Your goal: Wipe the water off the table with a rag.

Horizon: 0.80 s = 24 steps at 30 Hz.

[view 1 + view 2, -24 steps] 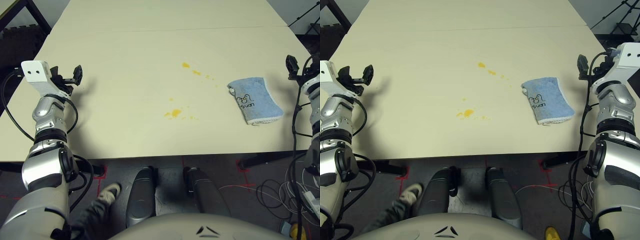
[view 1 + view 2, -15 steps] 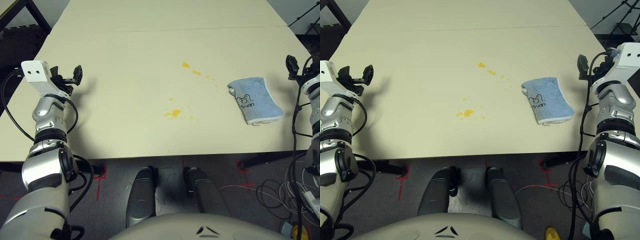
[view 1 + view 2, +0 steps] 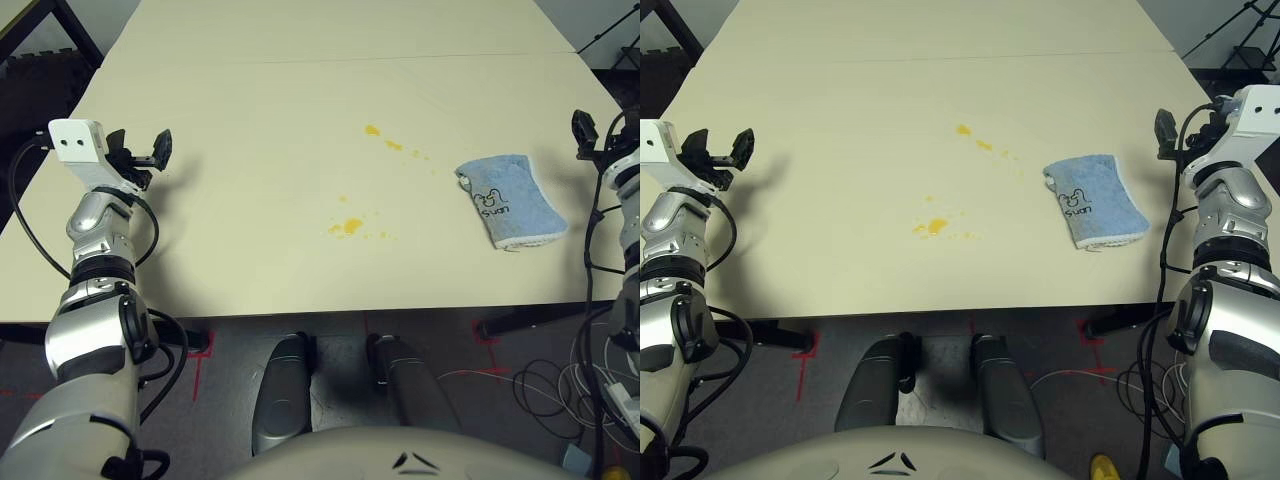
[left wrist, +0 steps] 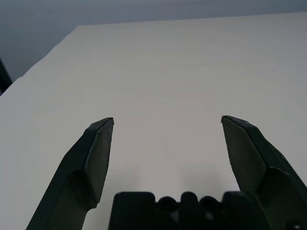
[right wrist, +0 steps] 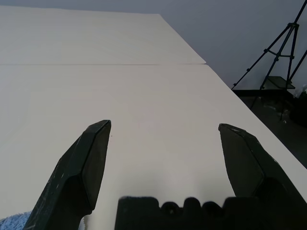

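The light-blue rag (image 3: 510, 200) with a dark doodle lies flat on the right part of the cream table (image 3: 250, 120). Yellow-orange water shows as a splotch (image 3: 347, 226) near the middle and a smaller spot with droplets (image 3: 372, 130) farther back. My left gripper (image 3: 140, 152) hovers over the table's left side, far from the rag, open and empty (image 4: 168, 124). Over the table near its right edge, just past the rag, my right gripper (image 3: 1175, 130) is also open and empty (image 5: 165, 129). A corner of the rag (image 5: 9, 223) peeks into the right wrist view.
A faint seam (image 3: 300, 62) crosses the table at the back. Cables (image 3: 600, 380) lie on the floor at the right, and a tripod (image 5: 283, 48) stands beyond the table's far right corner. The table's front edge (image 3: 300, 312) runs close to my body.
My left gripper has shifted slightly toward the table's middle. A person's shoe that showed under the table's front edge has gone. The rag and right arm have not moved.
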### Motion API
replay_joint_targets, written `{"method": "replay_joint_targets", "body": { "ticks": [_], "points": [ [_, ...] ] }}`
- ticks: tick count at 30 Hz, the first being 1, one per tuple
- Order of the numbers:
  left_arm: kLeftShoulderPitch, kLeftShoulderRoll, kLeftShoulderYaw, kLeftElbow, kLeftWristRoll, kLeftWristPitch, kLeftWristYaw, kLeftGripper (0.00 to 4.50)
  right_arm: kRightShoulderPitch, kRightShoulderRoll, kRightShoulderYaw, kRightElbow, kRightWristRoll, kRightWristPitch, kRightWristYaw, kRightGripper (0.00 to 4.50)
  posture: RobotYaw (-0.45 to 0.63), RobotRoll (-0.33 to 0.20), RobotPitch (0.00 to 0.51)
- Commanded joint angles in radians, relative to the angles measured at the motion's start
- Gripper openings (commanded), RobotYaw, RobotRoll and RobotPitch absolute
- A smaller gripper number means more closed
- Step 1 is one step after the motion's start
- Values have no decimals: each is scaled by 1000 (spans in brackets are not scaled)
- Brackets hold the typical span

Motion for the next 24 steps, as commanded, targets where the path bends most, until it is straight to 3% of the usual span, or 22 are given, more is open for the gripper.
{"method": "replay_joint_targets", "body": {
  "ticks": [1, 7, 12, 24],
  "points": [
    [37, -15, 7, -94, -74, 80, -137, 4500, 11, 13, -7, 6, 8, -7, -9, 4472, 135, 0, 179],
    [174, 3, -54, -388, -172, 305, -384, 4500, 6, 24, -2, 8, 2, -5, -7, 4472, 158, 0, 176],
    [289, 42, -128, -579, -186, 425, -524, 4500, -2, 20, 1, 17, -3, -2, -4, 4472, 193, 0, 164],
    [342, 64, -207, -669, -148, 385, -630, 4500, -27, -21, 37, 34, -34, 83, 76, 4472, 220, 0, 162]
  ]
}}
